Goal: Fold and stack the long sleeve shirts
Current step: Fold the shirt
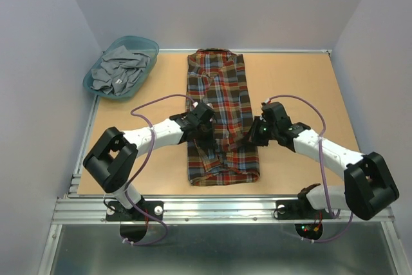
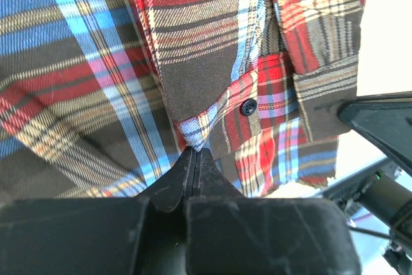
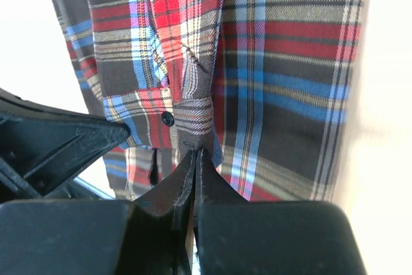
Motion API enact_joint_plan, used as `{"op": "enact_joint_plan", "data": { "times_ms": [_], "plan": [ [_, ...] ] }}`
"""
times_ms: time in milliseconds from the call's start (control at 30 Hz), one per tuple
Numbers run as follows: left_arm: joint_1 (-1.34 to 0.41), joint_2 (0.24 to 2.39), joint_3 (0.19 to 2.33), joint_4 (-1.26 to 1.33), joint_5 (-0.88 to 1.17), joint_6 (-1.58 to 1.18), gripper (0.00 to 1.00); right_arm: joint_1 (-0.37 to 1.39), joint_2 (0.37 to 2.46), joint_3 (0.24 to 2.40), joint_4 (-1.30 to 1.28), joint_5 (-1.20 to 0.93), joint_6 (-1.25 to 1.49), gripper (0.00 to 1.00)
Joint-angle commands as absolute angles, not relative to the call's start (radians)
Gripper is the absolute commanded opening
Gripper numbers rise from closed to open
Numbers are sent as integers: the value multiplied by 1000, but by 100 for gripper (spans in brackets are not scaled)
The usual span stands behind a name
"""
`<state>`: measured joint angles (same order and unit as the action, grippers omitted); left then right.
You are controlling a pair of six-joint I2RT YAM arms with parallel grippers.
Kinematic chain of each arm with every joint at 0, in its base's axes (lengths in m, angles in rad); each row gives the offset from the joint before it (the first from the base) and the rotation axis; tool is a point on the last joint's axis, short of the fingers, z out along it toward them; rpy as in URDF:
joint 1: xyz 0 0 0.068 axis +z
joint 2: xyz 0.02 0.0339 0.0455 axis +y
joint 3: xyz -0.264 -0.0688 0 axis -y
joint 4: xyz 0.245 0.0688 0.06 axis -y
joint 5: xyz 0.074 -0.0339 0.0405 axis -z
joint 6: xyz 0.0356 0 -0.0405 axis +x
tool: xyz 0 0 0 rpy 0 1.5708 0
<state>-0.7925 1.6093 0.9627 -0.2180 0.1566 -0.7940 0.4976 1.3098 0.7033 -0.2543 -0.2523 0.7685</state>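
The left gripper [image 2: 195, 158] and the right gripper [image 3: 195, 156] each pinch a fold of the shirt [image 1: 219, 82] near its middle. This seems to be the half-fold step; next, both must let go together.

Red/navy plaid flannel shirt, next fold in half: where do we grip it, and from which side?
Probably the two near hem corners, coming low from the bases' side. The plaid flannel shirt lies flat as a narrow strip, collar far, hem edge free on the wooden table.

Flannel shirt [image 1: 222, 94]: plaid of red, brown, navy, yellow, light blue. Basket [image 1: 86, 83] teal. Bench [image 1: 296, 94] tan. My jaws black.
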Motion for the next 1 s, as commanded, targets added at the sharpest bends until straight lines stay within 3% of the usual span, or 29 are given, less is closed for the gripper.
{"op": "enact_joint_plan", "data": {
  "times_ms": [0, 233, 433, 533, 767, 833, 933, 967],
  "plan": [
    [-807, 1542, 977, -273, 193, -787, 0, 494, 1244, 687, -324, -264, 784, 1],
    [-824, 1528, 930, -278, 210, -801, 0, 494, 1236, 643, -350, -282, 779, 1],
    [-833, 1588, 910, -255, 219, -796, 9, 494, 1285, 640, -353, -249, 753, 1],
    [-839, 1589, 910, -255, 207, -798, 20, 495, 1281, 641, -356, -239, 747, 4],
    [-838, 1533, 942, -313, 102, -805, 74, 494, 1236, 699, -394, -206, 706, 38],
    [-838, 1497, 965, -353, 48, -804, 80, 494, 1198, 730, -414, -175, 692, 43],
    [-836, 1444, 974, -402, -21, -802, 80, 494, 1160, 755, -457, -143, 675, 43],
    [-836, 1430, 963, -408, -31, -804, 81, 494, 1154, 758, -466, -117, 675, 49]
  ]
}}
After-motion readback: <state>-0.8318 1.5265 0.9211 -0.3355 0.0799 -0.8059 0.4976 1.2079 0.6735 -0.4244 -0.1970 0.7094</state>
